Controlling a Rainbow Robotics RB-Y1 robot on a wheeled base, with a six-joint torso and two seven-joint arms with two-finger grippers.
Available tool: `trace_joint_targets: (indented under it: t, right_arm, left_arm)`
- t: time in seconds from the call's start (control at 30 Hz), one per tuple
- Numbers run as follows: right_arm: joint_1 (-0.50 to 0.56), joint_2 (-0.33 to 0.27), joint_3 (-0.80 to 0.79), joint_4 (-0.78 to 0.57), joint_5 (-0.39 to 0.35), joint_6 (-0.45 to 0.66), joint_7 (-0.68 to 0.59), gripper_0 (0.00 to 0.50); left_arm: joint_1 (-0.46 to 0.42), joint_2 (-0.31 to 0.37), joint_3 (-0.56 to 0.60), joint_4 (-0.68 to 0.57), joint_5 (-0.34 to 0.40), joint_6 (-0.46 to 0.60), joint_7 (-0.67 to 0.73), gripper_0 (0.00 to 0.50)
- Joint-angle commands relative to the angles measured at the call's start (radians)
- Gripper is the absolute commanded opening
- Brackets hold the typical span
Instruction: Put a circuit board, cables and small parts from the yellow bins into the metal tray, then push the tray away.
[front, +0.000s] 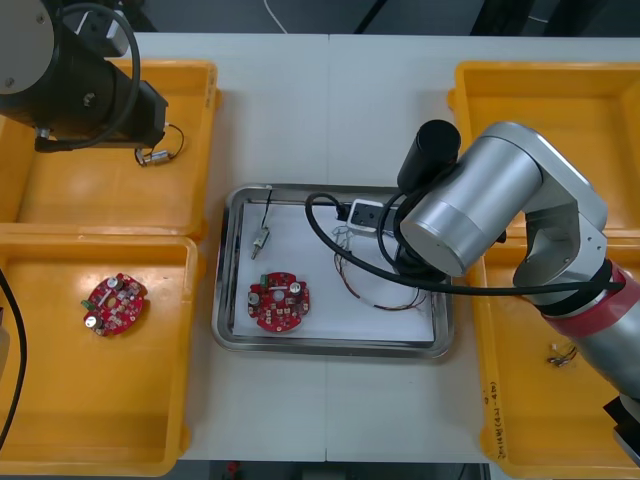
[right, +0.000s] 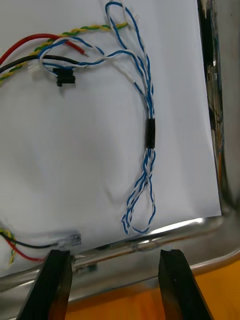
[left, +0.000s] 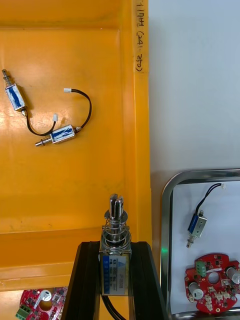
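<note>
Pinching a small metal part (left: 115, 227) by its body, the left end effector (left: 116, 250) hung over the yellow bin (front: 190, 120) in the front view's upper left, the piece looking light, rigid and slick, while the right end effector (right: 116, 260) gaped empty above limp cables (right: 150, 132) in the metal tray (front: 228, 300)

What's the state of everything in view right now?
Metal tray: white inside, loaded.
Left gripper: shut on held metal part, over far left bin.
Right gripper: open, over the tray's rim.
Tray circuit board: flat in tray.
Blue and white cable: loose in tray.
Tray metal part: lying in tray.
Bin circuit board: flat in near left bin.
</note>
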Motion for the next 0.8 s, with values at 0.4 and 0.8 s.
trace_joint_targets:
  t: [0.4,0.8]
  right_arm:
    - [0.018,0.027,-0.216,-0.242,-0.012,0.143,0.011,0.500]
    - [0.163,-0.096,-0.469,-0.402,-0.107,0.143,0.002,0.500]
  left_arm:
    - [0.008,-0.041,-0.100,-0.064,0.015,0.007,-0.091,0.001]
    - [0.008,-0.114,-0.231,-0.062,-0.037,-0.028,-0.016,0.000]
